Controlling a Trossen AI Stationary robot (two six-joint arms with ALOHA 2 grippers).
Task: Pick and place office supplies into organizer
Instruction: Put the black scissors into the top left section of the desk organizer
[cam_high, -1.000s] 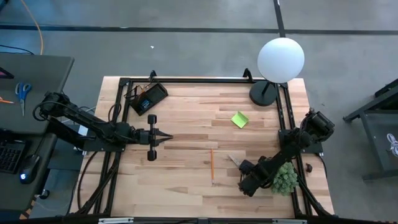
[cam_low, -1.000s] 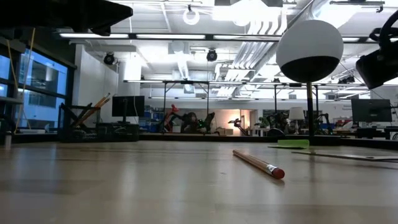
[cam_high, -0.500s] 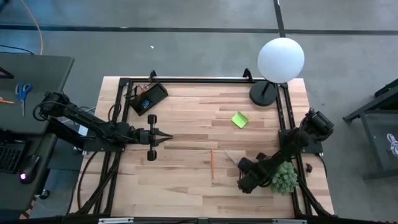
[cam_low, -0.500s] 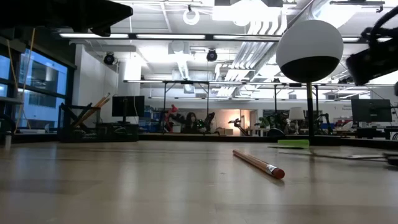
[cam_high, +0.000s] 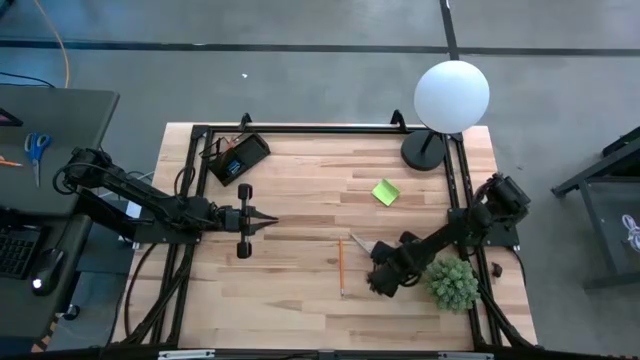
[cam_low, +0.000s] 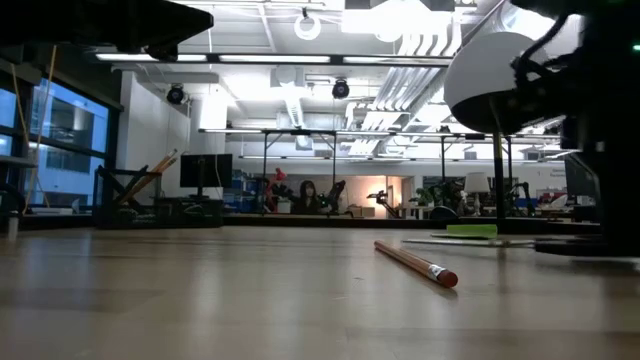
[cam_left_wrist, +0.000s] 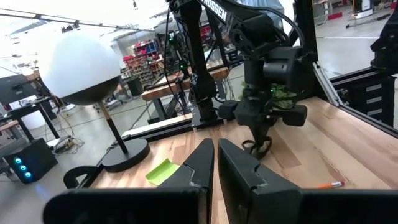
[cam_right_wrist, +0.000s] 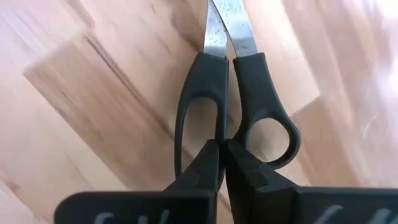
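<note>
Black-handled scissors lie under my right gripper, which is shut at their handles; the blades point toward the table's far left. An orange pencil lies flat just left of them. A lime-green sticky-note pad lies farther back. The black organizer sits at the far left corner. My left gripper hovers shut and empty at mid-left. My right gripper comes at the scissors from above, fingers pointing down, at the spot where the two handle loops meet. The fingertips hide the contact itself. Whether the scissors are clear of the table, I cannot tell.
A lamp with a white globe and a round black base stands at the far right. A small green plant sits right beside my right arm. A black frame rail borders the table.
My right gripper has moved toward the table's left and a little toward its far edge, away from the plant. The scissors have gone along with it, blades still leading toward the far left.
</note>
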